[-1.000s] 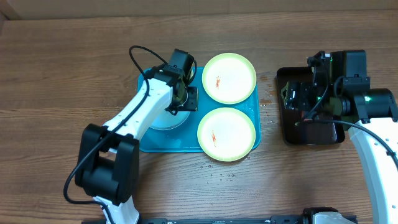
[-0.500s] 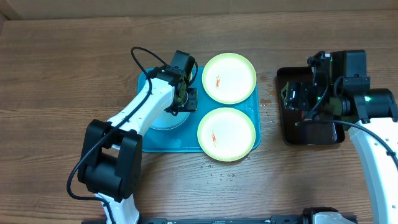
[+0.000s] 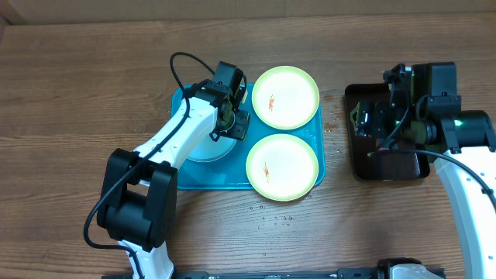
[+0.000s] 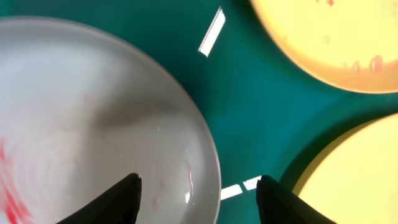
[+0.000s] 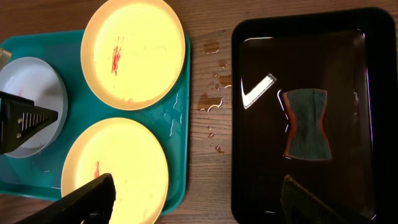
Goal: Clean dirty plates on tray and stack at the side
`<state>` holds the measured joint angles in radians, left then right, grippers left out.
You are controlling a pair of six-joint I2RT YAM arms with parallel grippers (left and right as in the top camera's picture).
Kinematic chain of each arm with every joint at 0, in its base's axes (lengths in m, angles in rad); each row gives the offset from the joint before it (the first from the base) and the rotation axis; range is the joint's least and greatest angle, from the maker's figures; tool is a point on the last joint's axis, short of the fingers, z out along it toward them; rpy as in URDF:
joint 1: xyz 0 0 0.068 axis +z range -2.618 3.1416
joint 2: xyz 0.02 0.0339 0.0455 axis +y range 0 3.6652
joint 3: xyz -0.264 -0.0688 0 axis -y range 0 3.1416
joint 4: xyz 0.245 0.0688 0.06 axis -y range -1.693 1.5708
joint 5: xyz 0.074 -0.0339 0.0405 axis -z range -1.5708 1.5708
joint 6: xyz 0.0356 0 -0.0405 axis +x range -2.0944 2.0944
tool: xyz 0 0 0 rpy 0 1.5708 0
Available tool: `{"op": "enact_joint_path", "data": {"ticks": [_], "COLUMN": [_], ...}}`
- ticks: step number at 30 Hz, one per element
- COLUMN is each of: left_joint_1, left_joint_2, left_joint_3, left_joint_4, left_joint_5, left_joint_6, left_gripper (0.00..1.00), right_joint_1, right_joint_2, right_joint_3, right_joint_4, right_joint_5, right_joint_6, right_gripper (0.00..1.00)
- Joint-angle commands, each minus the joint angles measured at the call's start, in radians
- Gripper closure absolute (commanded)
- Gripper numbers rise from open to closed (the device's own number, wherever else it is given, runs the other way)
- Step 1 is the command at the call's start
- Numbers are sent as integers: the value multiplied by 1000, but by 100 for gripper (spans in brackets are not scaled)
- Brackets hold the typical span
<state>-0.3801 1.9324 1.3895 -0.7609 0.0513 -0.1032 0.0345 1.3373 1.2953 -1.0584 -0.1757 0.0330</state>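
Blue tray is carrying three. Far plate and near plate are yellow-green with lime rims, overhanging its right corners, each showing one red-orange streak. The smaller whitish plate is sitting at its left edge, showing pink smears. Left tool is hanging released, fingers straddling that plate's rim. Right tool is gaping wide, gripping nothing. One black tray on the bench is holding one sponge.

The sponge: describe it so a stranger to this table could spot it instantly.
Right of the turquoise tray sits a glossy black tray. Inside lies the sponge, dark green with an orange edge. Unlike the round plates nearby, it is hourglass-shaped.
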Motion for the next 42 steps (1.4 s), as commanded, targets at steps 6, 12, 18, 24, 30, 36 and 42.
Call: {"op": "enact_joint_path", "data": {"ticks": [6,12,18,24,30,36,42], "left_joint_1": [-7,-7,-7,-5,-5,-5,-5], "left_joint_2": [56,97,101,101,100,100,100], "left_joint_3": [21,21,21,21,53,178,346], "left_joint_4": [32,-5,-47,-73,-135,-264,-392], "left_joint_5": [-21,-32,5,-11,-19,-35,-33], "left_joint_6": [114,-84,-161,-140,-34,34,60], "left_gripper": [56,62,82,96,96,96,96], "right_joint_1": [2,2,2,2,2,2,2], "right_joint_2": [0,0,0,0,0,0,0], "right_joint_3": [28,28,28,28,28,28,28], "right_joint_4": [5,7,17,16,15,16,16], "right_joint_5": [3,3,3,3,3,3,3], "right_joint_6": [1,1,1,1,2,2,1], "right_gripper": [13,13,13,13,13,13,13]}}
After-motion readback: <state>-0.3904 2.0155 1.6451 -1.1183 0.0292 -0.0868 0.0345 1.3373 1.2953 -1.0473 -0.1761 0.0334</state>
